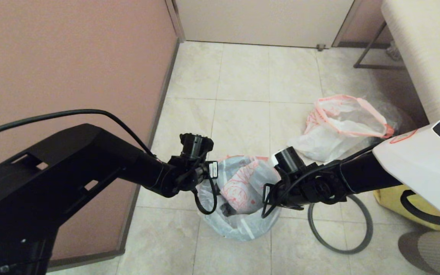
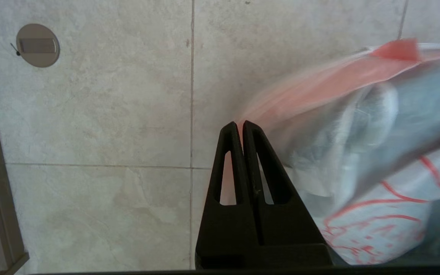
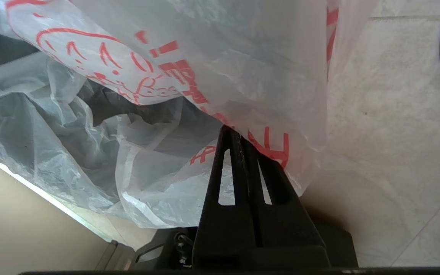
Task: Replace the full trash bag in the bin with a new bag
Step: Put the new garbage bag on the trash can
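Nearest the robot, both arms are reaching down over the tiled floor (image 1: 239, 80) toward the new bag (image 1: 243, 183), which is sitting between them, draped over the bin (image 1: 226, 209). The left end effector (image 2: 241, 128) is pinching the bag's pink-red rim on the left side, its fingers (image 2: 229, 160) pressed together on the thin film. The right end effector (image 3: 235, 131) is gripping the opposite side of the same bag, its fingers likewise closed on the plastic, just under the red printing. The film is stretching between the two grips and is sagging into the opening, and the bin is showing only as a dark patch through the plastic. Just right of the bin, under the right arm, the grey hoop (image 1: 361, 240) is lying flat on the floor, apart from the rim it fits. Beside the hoop, further right, a yellow bag (image 1: 395, 202) is peeking out below the white arm cover. Farther back and to the right, well apart from the bin, the full bag (image 1: 342, 126) is resting on the tiles with its pink-red rim gaping open. Beyond it, a door (image 1: 262, 19) is closing off the far end of the floor.
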